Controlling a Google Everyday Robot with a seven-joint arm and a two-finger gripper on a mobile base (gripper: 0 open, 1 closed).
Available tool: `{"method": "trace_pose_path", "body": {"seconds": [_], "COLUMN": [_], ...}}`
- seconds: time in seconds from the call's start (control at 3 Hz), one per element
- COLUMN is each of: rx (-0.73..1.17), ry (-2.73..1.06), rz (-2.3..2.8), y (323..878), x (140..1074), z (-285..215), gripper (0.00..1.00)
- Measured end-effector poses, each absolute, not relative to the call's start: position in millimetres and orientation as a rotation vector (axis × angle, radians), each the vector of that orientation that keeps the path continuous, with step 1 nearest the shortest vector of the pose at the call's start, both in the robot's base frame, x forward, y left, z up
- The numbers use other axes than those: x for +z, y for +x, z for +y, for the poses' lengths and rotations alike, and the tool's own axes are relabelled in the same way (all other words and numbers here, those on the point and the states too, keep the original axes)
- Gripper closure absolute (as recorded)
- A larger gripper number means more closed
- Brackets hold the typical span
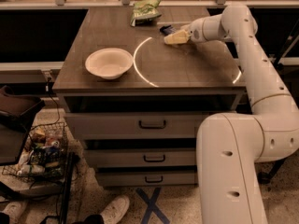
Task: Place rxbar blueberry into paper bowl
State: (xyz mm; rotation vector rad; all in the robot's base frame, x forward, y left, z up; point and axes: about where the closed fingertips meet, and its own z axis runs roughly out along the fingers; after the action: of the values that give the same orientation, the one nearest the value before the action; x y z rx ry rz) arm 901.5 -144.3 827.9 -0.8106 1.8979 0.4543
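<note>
The rxbar blueberry, a small dark blue bar, lies flat on the table's far right part. My gripper is low over the table, just in front of and right of the bar, right next to it; I cannot tell whether it touches the bar. The paper bowl, off-white, round and holding nothing, stands on the table's left front part, well to the left of the gripper.
A crinkled green snack bag lies at the back of the wooden table, behind the bar. A bright arc of light runs across the tabletop between bowl and gripper. Drawers sit below the tabletop. A wire basket stands on the floor at the left.
</note>
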Motion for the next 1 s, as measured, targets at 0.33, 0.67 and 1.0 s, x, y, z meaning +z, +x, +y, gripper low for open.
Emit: {"method": "trace_pose_path", "body": {"seconds": [0.33, 0.67, 1.0], "rx": [0.454, 0.454, 0.454], "ry": [-0.811, -0.811, -0.811], "rz": [1.898, 1.898, 1.898], "y": [901.1, 901.0, 901.1], "x": [832.5, 833.2, 833.1], "z": [-144.1, -143.9, -143.8], "gripper": [0.96, 1.0, 1.0]}}
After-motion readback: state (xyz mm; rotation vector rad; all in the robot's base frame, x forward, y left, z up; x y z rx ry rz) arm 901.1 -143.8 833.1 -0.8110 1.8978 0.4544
